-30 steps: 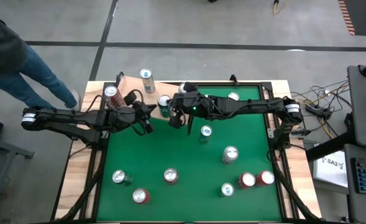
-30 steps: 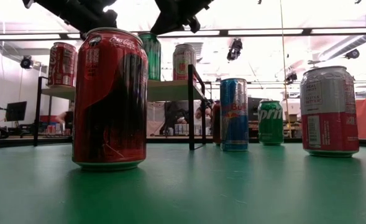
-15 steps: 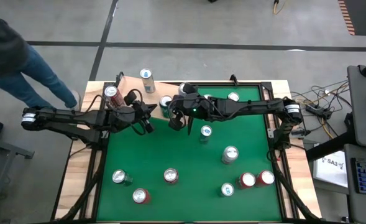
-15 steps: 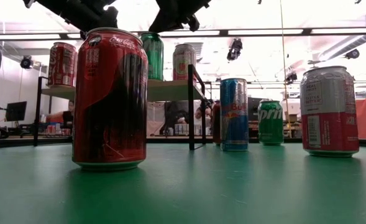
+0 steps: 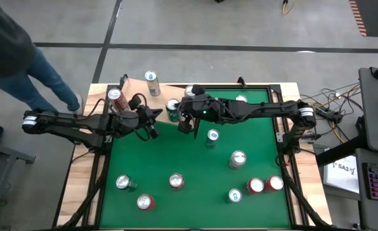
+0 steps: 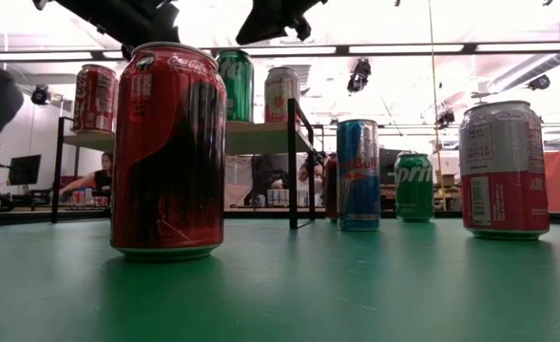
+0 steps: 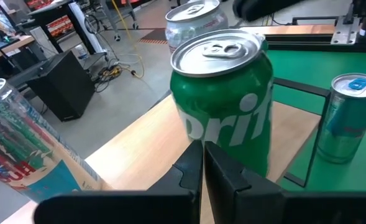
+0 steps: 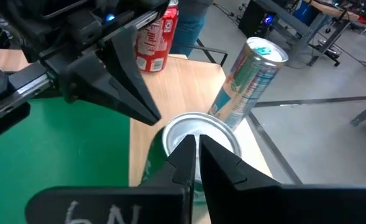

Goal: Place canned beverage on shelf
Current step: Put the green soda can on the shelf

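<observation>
On the shelf (image 5: 137, 86), at its counter-side edge, we find the green Sprite can (image 5: 172, 108) upright near a silver can (image 7: 192, 18). Right hand (image 5: 185, 125) hovers just beside it, fingers together, holding nothing; left hand (image 5: 151, 128) likewise closed, empty. We judge either should retreat clear, without brushing the can.
</observation>
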### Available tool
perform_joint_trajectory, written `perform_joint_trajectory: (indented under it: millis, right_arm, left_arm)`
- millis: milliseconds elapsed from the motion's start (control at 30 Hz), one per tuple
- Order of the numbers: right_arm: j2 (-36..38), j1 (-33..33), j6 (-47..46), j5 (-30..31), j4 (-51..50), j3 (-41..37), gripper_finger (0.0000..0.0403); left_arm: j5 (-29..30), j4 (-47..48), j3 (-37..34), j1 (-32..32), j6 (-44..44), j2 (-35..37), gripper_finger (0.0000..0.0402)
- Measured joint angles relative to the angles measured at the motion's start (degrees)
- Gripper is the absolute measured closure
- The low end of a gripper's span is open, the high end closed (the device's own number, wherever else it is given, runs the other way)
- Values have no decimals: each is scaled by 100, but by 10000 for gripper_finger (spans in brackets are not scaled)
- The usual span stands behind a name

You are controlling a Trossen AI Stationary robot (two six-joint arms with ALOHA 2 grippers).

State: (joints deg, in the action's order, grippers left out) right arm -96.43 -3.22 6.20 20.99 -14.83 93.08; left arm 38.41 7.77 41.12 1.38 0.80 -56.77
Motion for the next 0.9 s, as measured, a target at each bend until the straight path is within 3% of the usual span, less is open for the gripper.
perform_joint_trajectory:
  millis: [167,433,900]
  right_arm:
    - [227,0,-91,0,-534,0,390]
    - [257,0,-243,-9,-958,-80,390]
    - [-5,-17,-71,18,-680,-127,390]
  left_arm:
    - [-164,24,-2,37,2,0,402]
    - [-1413,40,-75,49,13,-62,402]
    - [-1140,-125,-101,47,187,-579,402]
